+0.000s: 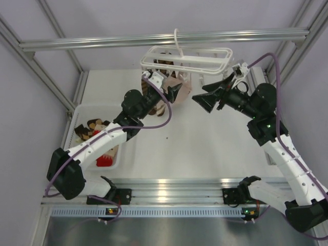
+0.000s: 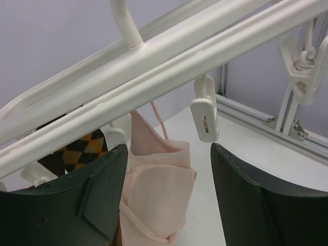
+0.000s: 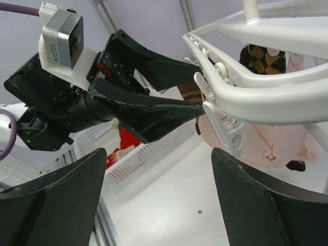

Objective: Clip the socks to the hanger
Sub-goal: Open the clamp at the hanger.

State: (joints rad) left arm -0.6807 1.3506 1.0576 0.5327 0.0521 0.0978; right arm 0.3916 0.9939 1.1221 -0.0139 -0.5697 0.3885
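The limp pale pink fabric sock (image 2: 154, 189) was judged best pinched near its top edge by the wide-spread left hand (image 2: 168, 149).

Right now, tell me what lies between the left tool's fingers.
The left wrist view shows the pale pink sock hanging from the hanger between the fingers of the open left tool, with an empty clip dangling beside it.
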